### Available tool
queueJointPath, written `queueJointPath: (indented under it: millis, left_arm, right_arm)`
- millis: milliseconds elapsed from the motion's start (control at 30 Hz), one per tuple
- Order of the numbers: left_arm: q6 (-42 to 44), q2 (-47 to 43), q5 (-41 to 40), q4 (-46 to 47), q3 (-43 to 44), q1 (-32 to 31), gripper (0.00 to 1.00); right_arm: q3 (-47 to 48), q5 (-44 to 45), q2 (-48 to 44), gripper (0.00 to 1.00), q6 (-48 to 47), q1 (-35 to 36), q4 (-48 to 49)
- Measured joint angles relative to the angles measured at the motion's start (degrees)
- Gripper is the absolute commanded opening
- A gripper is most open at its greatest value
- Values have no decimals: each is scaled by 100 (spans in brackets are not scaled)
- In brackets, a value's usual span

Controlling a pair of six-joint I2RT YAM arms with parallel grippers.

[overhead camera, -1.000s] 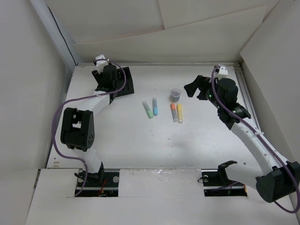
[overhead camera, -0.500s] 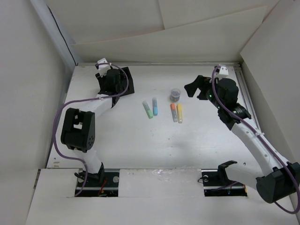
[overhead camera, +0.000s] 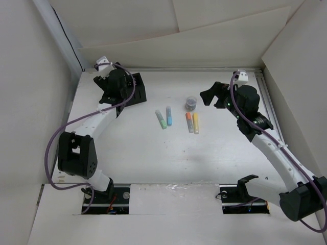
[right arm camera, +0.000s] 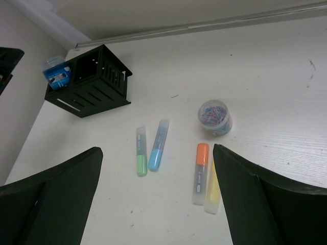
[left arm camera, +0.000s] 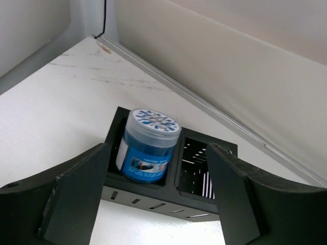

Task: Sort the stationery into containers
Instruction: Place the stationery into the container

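The black organizer box [overhead camera: 137,89] stands at the far left; a blue jar [left arm camera: 149,145] fills its left compartment, and the one beside it looks empty. My left gripper [overhead camera: 113,94] is open and empty at the box's left side, its fingers [left arm camera: 76,194] short of the slotted wall [left arm camera: 168,196]. Green [overhead camera: 161,120], light blue [overhead camera: 168,116], orange [overhead camera: 189,122] and yellow [overhead camera: 196,123] markers lie flat mid-table. The small round clear cup [overhead camera: 191,103] holds coloured clips. My right gripper [overhead camera: 210,95] is open and empty, raised just right of the cup. The right wrist view shows the box [right arm camera: 89,84], the cup [right arm camera: 215,118], and the green [right arm camera: 141,158], blue [right arm camera: 158,152], orange [right arm camera: 201,166] and yellow [right arm camera: 213,191] markers.
White walls close the table at the back and both sides. A metal rail [overhead camera: 268,109] runs along the right edge. The left arm's purple cable [overhead camera: 61,127] loops over the left side of the table.
The left wrist has swung left and back around the organizer, and the left arm's elbow has shifted down-left. The right arm and the stationery have not moved.
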Motion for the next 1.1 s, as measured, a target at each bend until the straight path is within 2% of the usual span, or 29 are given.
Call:
queueJointPath:
  millis: [133,367,500,633,1100]
  left_arm:
    - [-7,660,278,-745,1073,83,77]
    - [72,1558,612,-2076,2420,190,92]
    - [131,2006,719,-2887,3167,192,91]
    - [151,2157,728,-3233,3370,190,85]
    - [168,2190,573,-3705,3342,387,85]
  right_arm:
    - [0,0,0,95,-2,17,0]
    - [0,-2,0,97,-2,59,0]
    - [0,-4,0,100,-2,120,0]
    - [0,-4,0,100,-4,144,2]
    - [-101,-4,2,100,-4,144,0]
